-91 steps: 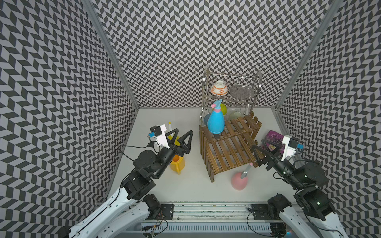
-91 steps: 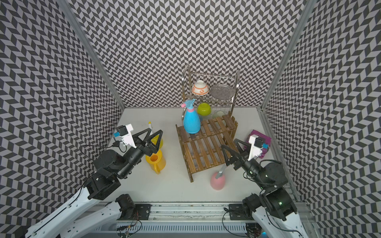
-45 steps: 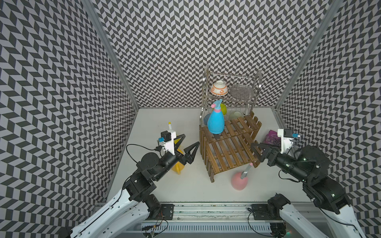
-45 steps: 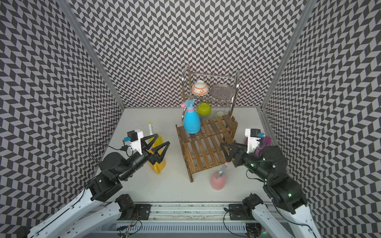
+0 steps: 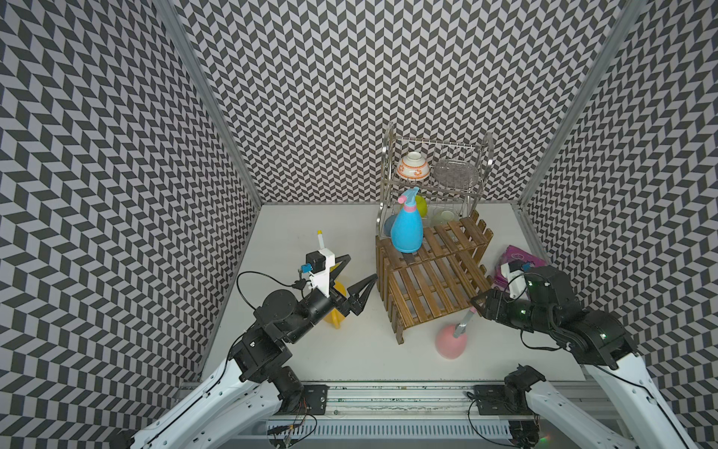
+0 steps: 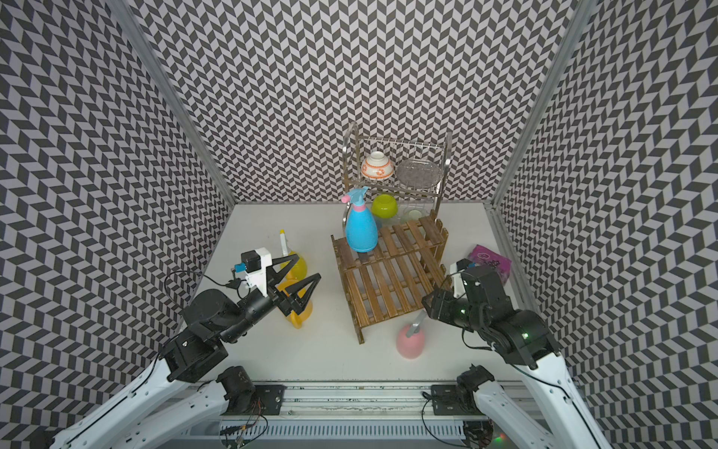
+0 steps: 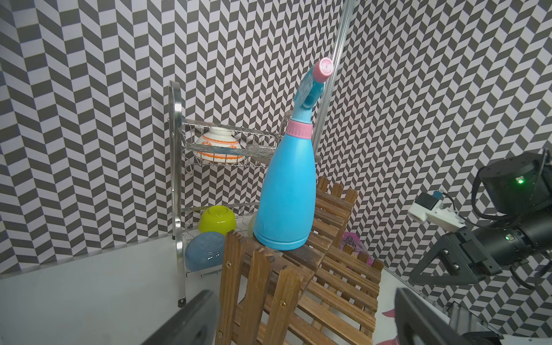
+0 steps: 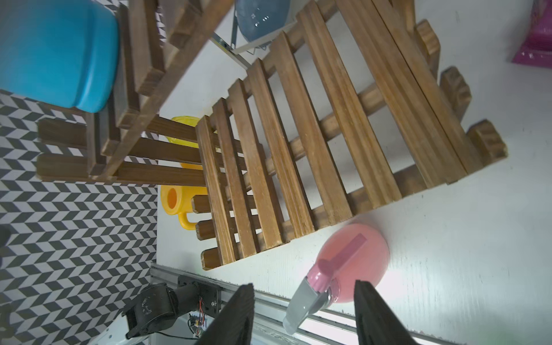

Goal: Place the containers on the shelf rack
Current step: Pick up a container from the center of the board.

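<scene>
While my right gripper [image 8: 303, 286] hangs over the round pink plastic spray bottle [image 8: 354, 257], its two dark fingers stand apart on either side of the neck and grey trigger [image 8: 301, 301]. There is a clear gap on each side, so it is open and holds nothing. That bottle stands upright on the white table [image 5: 311, 217], just beside the front edge of the low brown two-step shelf rack of wooden slats [image 5: 431, 287], at the lower step's corner on my right arm's side. Whether it touches the wood I cannot tell.

The step in hand, as I judge it, is the pick of the pink bottle. One container is already placed: the tall blue plastic spray bottle with a pink collar [image 5: 406, 231] stands upright on the rack's upper step, at the end nearer my left arm. The next move calls for a square grip on the narrow neck below the trigger — not on the trigger itself. After that comes a lift high enough to clear the lower step's edge before the bottle goes over the bare slats.

My left gripper [image 5: 361, 266] is spread wide and empty, in the air off the rack's end on my left arm's side. On the table off that same end — apart from the rack — stand the yellow plastic watering can [image 8: 174, 198] and the translucent yellow spray bottle [image 6: 298, 268], neither yet placed.
</scene>
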